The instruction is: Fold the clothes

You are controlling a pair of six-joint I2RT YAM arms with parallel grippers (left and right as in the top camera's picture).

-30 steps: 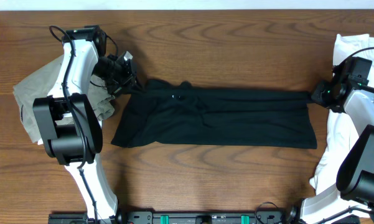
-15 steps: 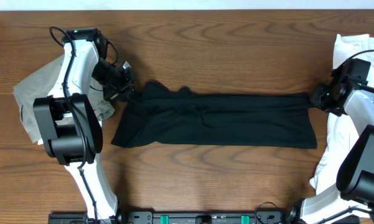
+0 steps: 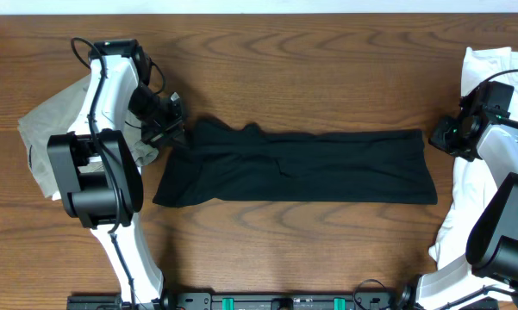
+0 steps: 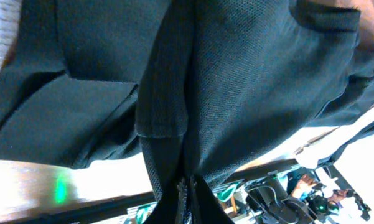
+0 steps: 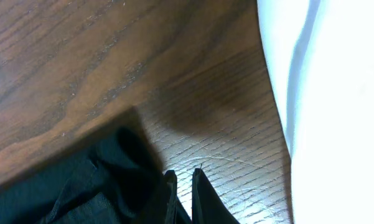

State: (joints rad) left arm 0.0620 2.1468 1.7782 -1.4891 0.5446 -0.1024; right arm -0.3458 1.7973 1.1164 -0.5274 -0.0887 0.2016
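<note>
The wood-grain table [image 3: 327, 60] carries a black shirt [image 3: 310, 168] stretched into a long, flat band across its middle, wrinkled near the left end. Up close its cloth is a fine mesh knit with stitched hems. A white garment [image 3: 491, 69] lies bunched at the right edge, an olive-grey piece [image 3: 47, 129] crumpled at the left. The left gripper [image 3: 179, 136] pinches the shirt's upper left corner; the right gripper [image 3: 433, 136] is empty, just off its upper right corner.

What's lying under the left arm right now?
An olive-grey garment lies bunched on the table beneath the left arm, showing on either side of it. How it lies right under the arm is hidden.
</note>
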